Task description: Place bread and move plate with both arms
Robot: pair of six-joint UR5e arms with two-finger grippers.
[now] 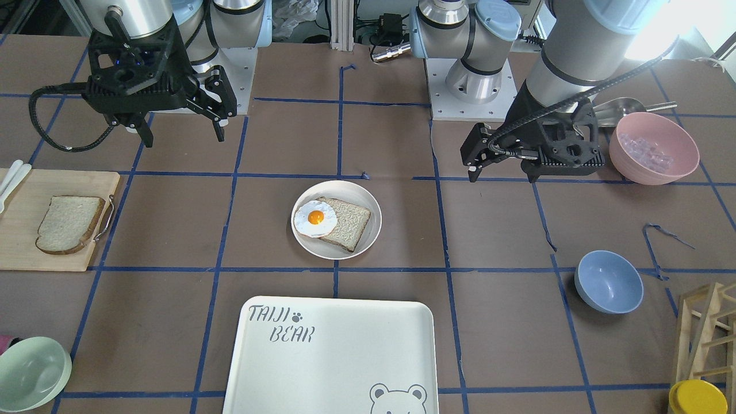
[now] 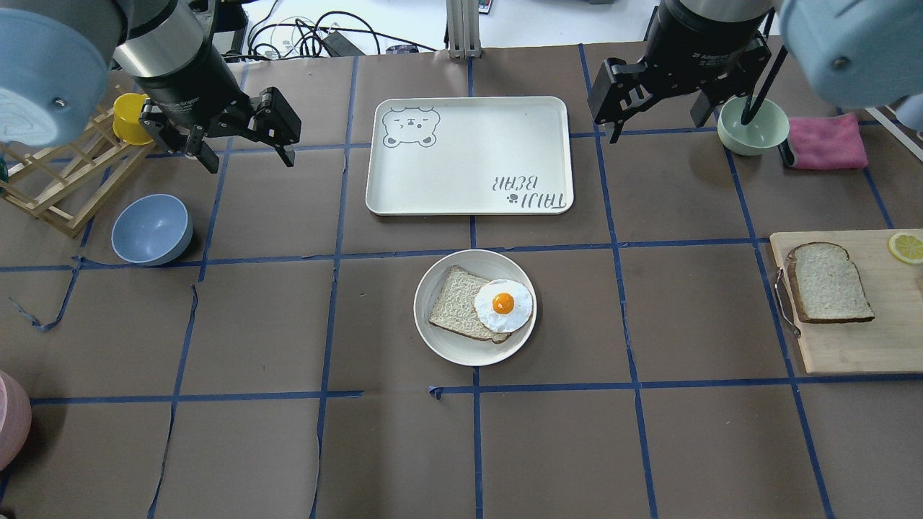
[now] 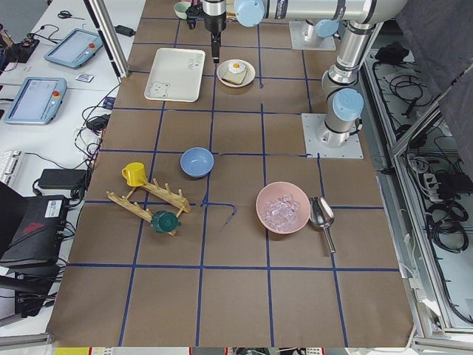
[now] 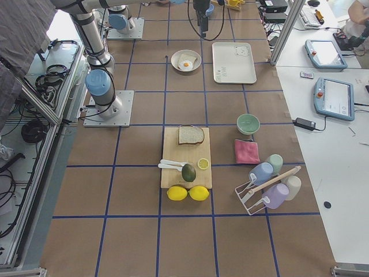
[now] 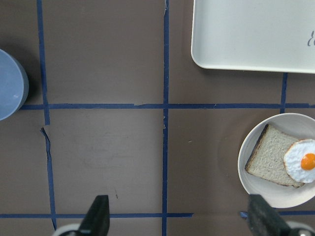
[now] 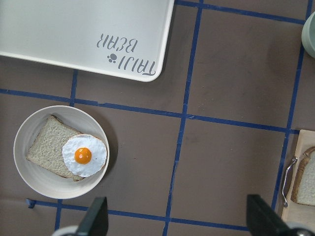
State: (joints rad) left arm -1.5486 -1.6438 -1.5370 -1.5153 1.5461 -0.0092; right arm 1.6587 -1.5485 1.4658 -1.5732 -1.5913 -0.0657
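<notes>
Right of the plate (image 2: 440, 346), well apart from it, the bread (image 2: 828, 282) lies flat on a wooden board (image 2: 851, 346). Its domed end points away from the robot, and 1 crust edge runs near the board's metal handle (image 2: 786, 303). A lemon slice (image 2: 906, 246) shares the board, farther from the plate than the bread.

The plate rests on the brown-papered table (image 2: 288, 447), w/ blue tape lines running up to its rim. It carries 1 square slice (image 2: 453, 311) w/ a fried egg (image 2: 503, 305) overlapping that slice's right side.

The left gripper (image 2: 251, 163) hangs above the table off the plate's left. The right gripper (image 2: 657, 130) hangs off the plate's right, approx. mirrored. Both point their fingers down, jaws spread wide w/ nothing between them, and neither touches plate or bread. The left wrist cam has the plate at lower right of its view. The right wrist cam has it at lower left, w/ a corner of the bread at the right edge.

Beyond the plate, on the side away from the robot, a rectangular bear-print tray (image 2: 469, 155) lies near it but not touching. 1 blue bowl (image 2: 151, 229) stands well left of the plate. 1 green bowl (image 2: 743, 133) & a pink cloth (image 2: 826, 142) sit beyond the plate and to its right, just beside each other.
</notes>
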